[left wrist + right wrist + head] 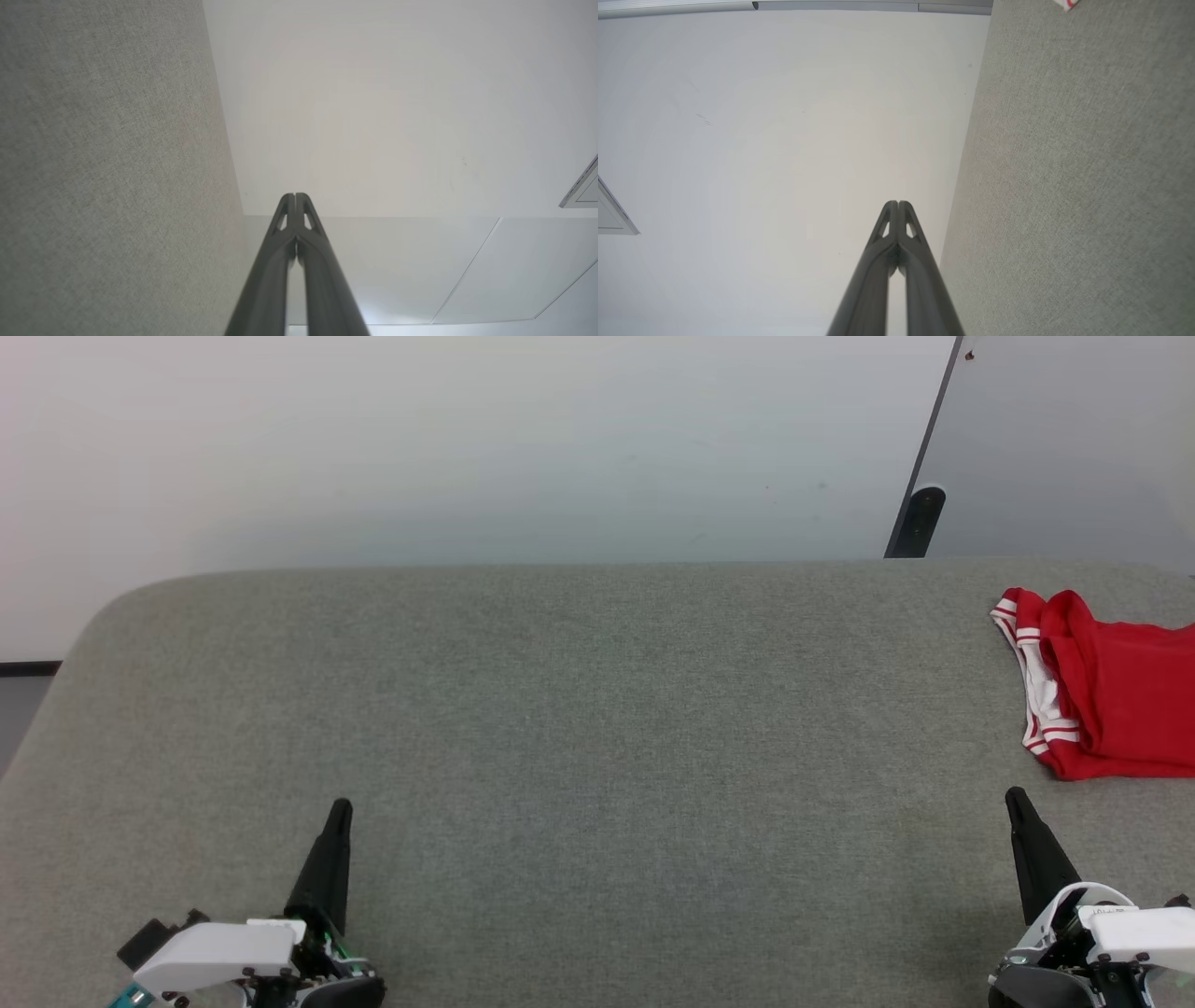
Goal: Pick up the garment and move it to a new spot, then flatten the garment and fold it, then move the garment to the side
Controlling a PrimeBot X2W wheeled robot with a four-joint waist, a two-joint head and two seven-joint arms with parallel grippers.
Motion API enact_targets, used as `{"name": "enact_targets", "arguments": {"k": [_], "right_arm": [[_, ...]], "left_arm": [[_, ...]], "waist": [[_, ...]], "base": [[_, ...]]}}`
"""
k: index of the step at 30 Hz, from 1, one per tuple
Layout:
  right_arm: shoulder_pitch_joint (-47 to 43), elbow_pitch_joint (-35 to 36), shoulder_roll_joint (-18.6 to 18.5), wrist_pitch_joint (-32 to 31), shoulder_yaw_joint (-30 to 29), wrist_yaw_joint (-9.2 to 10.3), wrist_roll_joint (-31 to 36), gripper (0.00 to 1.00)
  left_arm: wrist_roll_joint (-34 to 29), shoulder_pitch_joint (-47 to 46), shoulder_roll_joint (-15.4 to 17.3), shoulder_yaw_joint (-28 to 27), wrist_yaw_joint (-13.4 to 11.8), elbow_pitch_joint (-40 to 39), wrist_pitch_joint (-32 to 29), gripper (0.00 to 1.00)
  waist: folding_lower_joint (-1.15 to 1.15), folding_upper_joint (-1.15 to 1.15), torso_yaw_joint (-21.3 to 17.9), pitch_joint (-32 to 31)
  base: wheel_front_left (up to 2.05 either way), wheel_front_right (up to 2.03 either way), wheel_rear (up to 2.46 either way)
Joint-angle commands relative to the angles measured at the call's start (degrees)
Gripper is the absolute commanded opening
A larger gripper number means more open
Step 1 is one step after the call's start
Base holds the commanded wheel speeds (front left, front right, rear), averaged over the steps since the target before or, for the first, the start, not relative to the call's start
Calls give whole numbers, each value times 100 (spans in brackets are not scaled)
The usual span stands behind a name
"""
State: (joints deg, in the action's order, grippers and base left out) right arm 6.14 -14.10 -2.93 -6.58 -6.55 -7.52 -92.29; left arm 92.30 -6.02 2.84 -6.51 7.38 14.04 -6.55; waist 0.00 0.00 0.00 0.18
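Observation:
The garment (1111,695), red with white sleeve ends and striped trim, lies folded at the far right of the grey padded table (579,709), partly cut off by the head view's edge. A tiny white-and-red scrap of the garment (1066,3) peeks in at the top of the right wrist view. My left gripper (342,805) rests shut at the lower left, far from the cloth. My right gripper (1014,795) is shut at the lower right, a short way in front of the garment. Both wrist views show the left gripper (295,195) and right gripper (898,202) with fingertips pressed together, nothing between them.
A white wall (467,448) stands behind the table. A dark post (920,518) and a grey panel (1074,439) rise at the back right. The table's rounded far-left corner (121,602) falls away to the floor.

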Motion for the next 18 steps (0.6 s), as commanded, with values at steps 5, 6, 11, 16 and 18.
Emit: {"name": "enact_targets", "arguments": {"k": [5,6,11,16,18], "right_arm": [[22,15,17,-12,-2,6,-24,0],[22,15,17,-13,-2,6,-24,0],[22,15,17,-13,-2,6,-24,0],[22,15,17,-13,-2,6,-24,0],[22,15,17,-13,-2,6,-24,0]], "left_arm": [[20,-50,-5,-10,21,4,-17,0],[20,-50,-5,-10,21,4,-17,0],[20,-50,-5,-10,21,4,-17,0],[20,-50,-5,-10,21,4,-17,0],[20,-50,-5,-10,21,4,-17,0]], "waist": [[0,0,0,0],[0,0,0,0],[0,0,0,0],[0,0,0,0],[0,0,0,0]], "base": [[0,0,0],[0,0,0],[0,0,0],[0,0,0],[0,0,0]]}}
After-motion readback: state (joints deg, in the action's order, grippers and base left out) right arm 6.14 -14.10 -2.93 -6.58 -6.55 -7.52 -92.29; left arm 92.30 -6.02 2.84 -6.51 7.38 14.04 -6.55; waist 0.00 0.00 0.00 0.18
